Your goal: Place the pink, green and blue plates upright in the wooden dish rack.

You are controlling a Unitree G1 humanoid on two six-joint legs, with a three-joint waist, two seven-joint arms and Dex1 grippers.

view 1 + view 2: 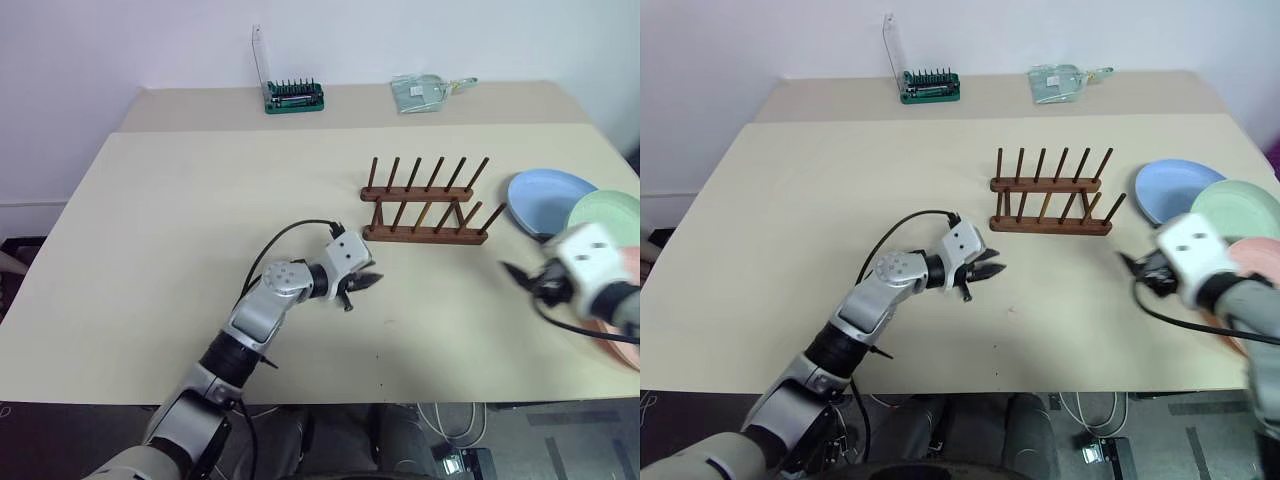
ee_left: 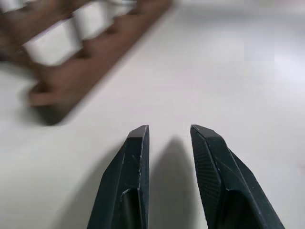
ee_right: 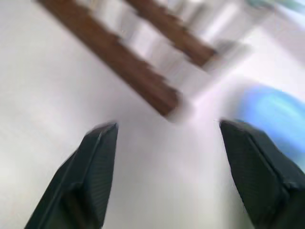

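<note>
Looking down through my head cameras, I count one wooden dish rack (image 1: 427, 203) right of centre on the cream table (image 1: 180, 230), its two rails each carrying six thin pegs, all of them bare. Three plates lie overlapped at the right edge of the frame, beside the rack and apart from it: one blue plate (image 1: 545, 198) nearest the rack, one green plate (image 1: 608, 213) just below and right of it, and one pink plate (image 1: 1262, 256) lower still, mostly hidden behind my right arm. My left gripper (image 1: 362, 285) hangs over bare table in the middle of the frame, below and left of the rack, its two black fingers drawn nearly together around nothing. My right gripper (image 1: 524, 278) sits at the right edge in front of the plates. At the far edge, upper centre, stand one green bit holder (image 1: 293, 96) and one clear packet (image 1: 420, 92). From my left wrist, the two fingers (image 2: 128, 181) show a narrow gap between the tips, nothing in it, with the rack's end blurred at the upper left. From my right wrist, the two fingers (image 3: 90, 176) stand wide apart and empty, the rack's two rails across the top and the blue plate at the right.
</note>
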